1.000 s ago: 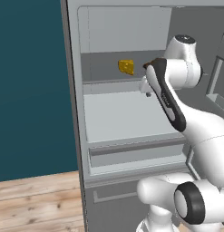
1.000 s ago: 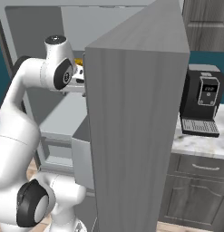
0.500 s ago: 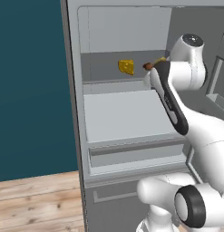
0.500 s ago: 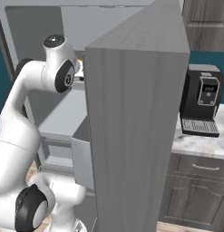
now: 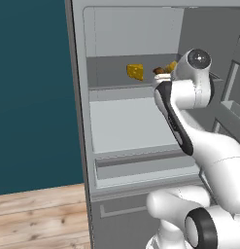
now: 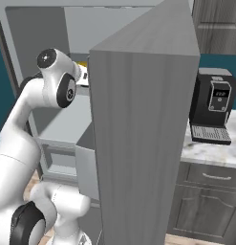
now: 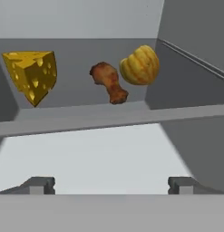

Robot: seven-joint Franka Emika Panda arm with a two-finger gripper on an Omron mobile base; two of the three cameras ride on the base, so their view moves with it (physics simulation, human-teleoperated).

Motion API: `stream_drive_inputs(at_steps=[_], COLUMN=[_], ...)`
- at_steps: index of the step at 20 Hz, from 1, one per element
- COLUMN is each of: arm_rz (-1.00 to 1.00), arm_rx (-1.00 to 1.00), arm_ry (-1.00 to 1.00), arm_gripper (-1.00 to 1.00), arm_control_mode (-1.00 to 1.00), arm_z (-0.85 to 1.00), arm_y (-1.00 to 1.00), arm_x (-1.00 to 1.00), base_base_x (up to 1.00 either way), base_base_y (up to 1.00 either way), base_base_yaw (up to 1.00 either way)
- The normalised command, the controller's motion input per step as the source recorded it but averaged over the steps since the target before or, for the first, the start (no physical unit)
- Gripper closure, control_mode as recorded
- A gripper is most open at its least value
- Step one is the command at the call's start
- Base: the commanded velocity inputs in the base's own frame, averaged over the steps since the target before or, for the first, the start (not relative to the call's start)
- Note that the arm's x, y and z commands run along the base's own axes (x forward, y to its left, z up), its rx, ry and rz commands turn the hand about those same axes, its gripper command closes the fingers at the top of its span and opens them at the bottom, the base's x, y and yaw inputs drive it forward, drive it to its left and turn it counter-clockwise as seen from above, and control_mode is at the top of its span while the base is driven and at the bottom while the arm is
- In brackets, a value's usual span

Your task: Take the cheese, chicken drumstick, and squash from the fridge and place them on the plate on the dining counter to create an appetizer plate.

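On the upper shelf of the open fridge [image 5: 131,29] lie three foods in a row. The yellow cheese [image 7: 31,74] wedge is on the left, the reddish-brown chicken drumstick [image 7: 109,81] in the middle, and the ribbed yellow-orange squash [image 7: 139,65] on the right. From the left base view the cheese [image 5: 135,72] shows well, while the drumstick [image 5: 159,71] and squash [image 5: 171,65] peek past the arm. My gripper [image 7: 109,186] is open and empty, in front of the shelf's edge and a little below it, short of the drumstick. The plate and the dining counter are out of view.
The fridge's open door [image 6: 143,119] stands close on the arm's right and blocks much of the right base view. A wide bare lower shelf [image 5: 128,124] and a drawer [image 5: 141,163] sit beneath the hand. A black coffee machine [image 6: 212,112] stands on a side counter.
The hand has sunk and drawn back a little, tilting up towards the upper shelf. The jaws stay wide apart, and the foods have not moved.
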Motion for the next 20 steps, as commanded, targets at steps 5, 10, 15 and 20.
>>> stream_drive_inputs(at_steps=[5,10,15,20], arm_rz=[-0.10,-0.06,0.00,0.00], arm_rx=[-0.05,-0.03,0.00,0.00], arm_ry=[0.02,0.08,0.01,-0.04], arm_gripper=[-1.00,-1.00,-1.00,-1.00], arm_control_mode=[-1.00,-1.00,-1.00,-1.00], arm_z=[0.33,0.21,0.00,-0.02], arm_y=[-0.23,-0.34,-0.18,0.00], arm_x=[0.29,0.32,0.24,0.14], base_base_x=[0.00,0.00,0.00,0.00], base_base_y=[0.00,0.00,0.00,0.00], base_base_yaw=[0.00,0.00,0.00,0.00])
